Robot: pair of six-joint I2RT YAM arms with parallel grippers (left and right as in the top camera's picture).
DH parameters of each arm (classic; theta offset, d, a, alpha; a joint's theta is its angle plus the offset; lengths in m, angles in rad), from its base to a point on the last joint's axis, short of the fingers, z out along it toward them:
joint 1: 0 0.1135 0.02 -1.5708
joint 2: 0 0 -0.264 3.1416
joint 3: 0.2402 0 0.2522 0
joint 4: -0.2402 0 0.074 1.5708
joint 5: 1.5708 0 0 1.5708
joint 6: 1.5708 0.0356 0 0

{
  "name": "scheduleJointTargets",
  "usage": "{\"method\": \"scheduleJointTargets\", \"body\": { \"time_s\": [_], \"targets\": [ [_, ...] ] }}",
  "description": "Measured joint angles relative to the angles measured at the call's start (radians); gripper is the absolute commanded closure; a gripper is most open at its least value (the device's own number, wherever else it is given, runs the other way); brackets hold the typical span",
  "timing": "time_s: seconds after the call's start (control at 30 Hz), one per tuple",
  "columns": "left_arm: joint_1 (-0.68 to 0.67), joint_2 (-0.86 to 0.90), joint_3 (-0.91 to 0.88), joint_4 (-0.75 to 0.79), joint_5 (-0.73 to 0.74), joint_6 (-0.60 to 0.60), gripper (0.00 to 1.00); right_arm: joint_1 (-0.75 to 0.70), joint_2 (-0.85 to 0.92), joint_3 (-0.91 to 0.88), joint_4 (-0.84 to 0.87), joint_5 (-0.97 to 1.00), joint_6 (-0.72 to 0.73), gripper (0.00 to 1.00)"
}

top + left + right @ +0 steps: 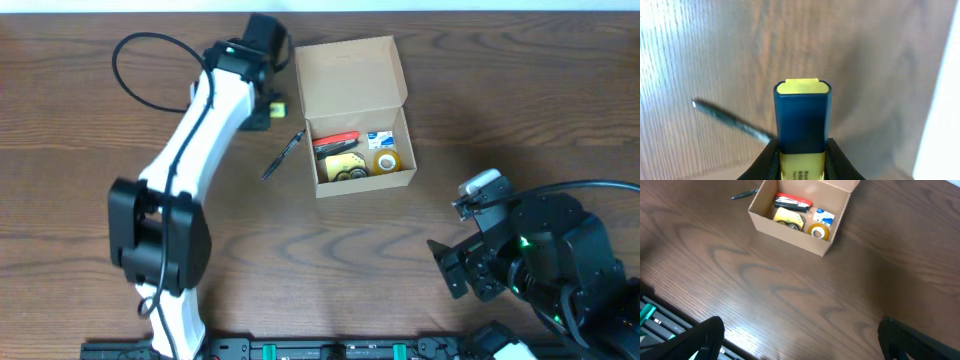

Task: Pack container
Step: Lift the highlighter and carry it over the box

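Overhead first: the container (365, 183) sits at the upper middle of the table (300, 260) with its flap lid (350, 75) standing open at the back. It already holds a red-and-black item (335, 140), a yellow gadget (345, 166), a small white-and-blue packet (380, 140) and a tape roll (387, 162). A dark pen (283, 155) lies slanted on the wood just left of the box, between it and the white left arm. The left gripper (265, 108) hangs just left of the box too, with a yellow highlighter (277, 105) in it. The right gripper (448, 268) is well apart, bottom right.

Left wrist cam: the fingers (767, 162) are clamped on the highlighter (802, 120), dark cap pointing outward, and the pen (730, 120) is blurry behind it.

Right wrist cam: the jaws are spread wide with nothing between them, one finger (700, 337) at each bottom corner. Box (790, 230) and pen (745, 194) sit far up the frame, with only bare wood in between.
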Motion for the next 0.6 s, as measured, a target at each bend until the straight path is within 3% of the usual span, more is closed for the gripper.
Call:
{"method": "scheduleJointTargets", "body": {
  "time_s": [0.3, 0.6],
  "targets": [
    [-0.205, -0.018, 0.0, 0.005, -0.162, -0.163, 0.94, 0.0, 0.0, 0.0, 0.0, 0.0, 0.0, 0.01],
    [-0.304, -0.018, 0.0, 0.061, -0.217, -0.163, 0.94, 0.0, 0.0, 0.0, 0.0, 0.0, 0.0, 0.01]
  ]
}}
